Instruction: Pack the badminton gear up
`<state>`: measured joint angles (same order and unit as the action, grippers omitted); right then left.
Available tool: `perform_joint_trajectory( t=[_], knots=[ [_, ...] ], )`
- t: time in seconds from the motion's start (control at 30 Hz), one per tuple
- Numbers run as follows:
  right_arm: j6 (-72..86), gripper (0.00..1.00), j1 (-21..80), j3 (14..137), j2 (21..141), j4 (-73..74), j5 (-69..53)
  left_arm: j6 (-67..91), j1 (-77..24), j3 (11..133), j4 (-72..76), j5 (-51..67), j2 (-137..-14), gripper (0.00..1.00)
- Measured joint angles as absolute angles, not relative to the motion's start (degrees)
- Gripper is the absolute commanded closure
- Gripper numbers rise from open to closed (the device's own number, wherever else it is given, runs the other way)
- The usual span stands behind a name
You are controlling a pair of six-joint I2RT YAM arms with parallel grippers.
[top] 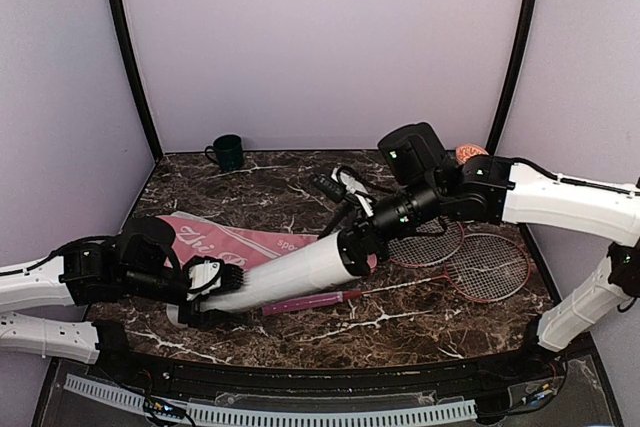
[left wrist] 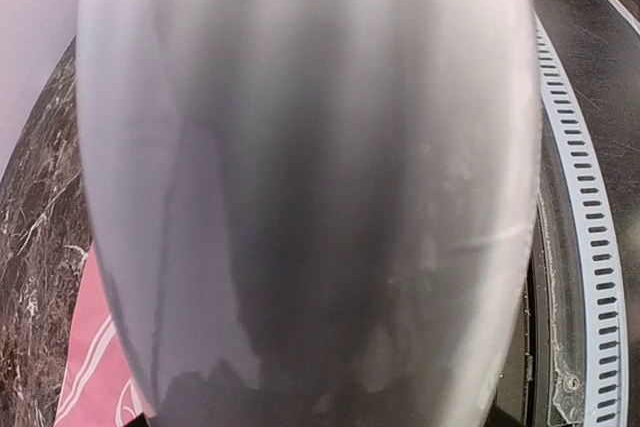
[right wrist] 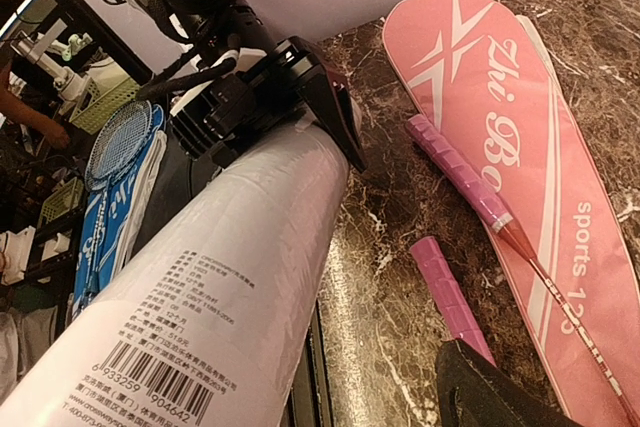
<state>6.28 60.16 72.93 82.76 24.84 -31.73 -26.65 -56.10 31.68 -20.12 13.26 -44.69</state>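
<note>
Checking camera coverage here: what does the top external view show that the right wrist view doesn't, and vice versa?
Only top external: the dark green mug, the small orange patterned bowl and the red-framed racket heads. Only right wrist: the barcode label on the long white tube and a blue racket cover off the table. Both: that tube, the pink racket-shaped bag with white lettering, and the left gripper clamped on the tube's end.

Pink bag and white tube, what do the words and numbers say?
"Zhi Bo": big white letters on the pink bag.
"sports 12": smaller letters on that bag; its last digit is unclear.
"6933259 904642": under the barcode on the white tube, roughly.
The tiny print above it: too small to read.
</note>
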Motion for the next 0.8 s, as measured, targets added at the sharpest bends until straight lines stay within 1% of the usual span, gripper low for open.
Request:
perform_joint_trajectory(
  t=[0.23, 0.43, 0.63, 0.8],
  knots=[
    [5.3, 0.14, 60.3, 72.6, 79.0, 26.4, -31.4, -26.7, -56.1, 31.7, -18.7, 14.2, -44.7, 0.67],
    [4.1, 0.15, 58.9, 73.0, 71.6, 30.7, -31.2, -26.2, -56.1, 31.7, -16.7, 14.2, -44.7, 0.67],
    [3.9, 0.16, 49.8, 72.9, 63.8, 31.1, -31.0, -25.8, -56.1, 31.7, -15.9, 14.4, -44.7, 0.67],
    [4.4, 0.17, 43.4, 69.8, 60.3, 30.9, -27.5, -25.3, -56.1, 31.7, -15.9, 14.4, -44.7, 0.67]
  ],
)
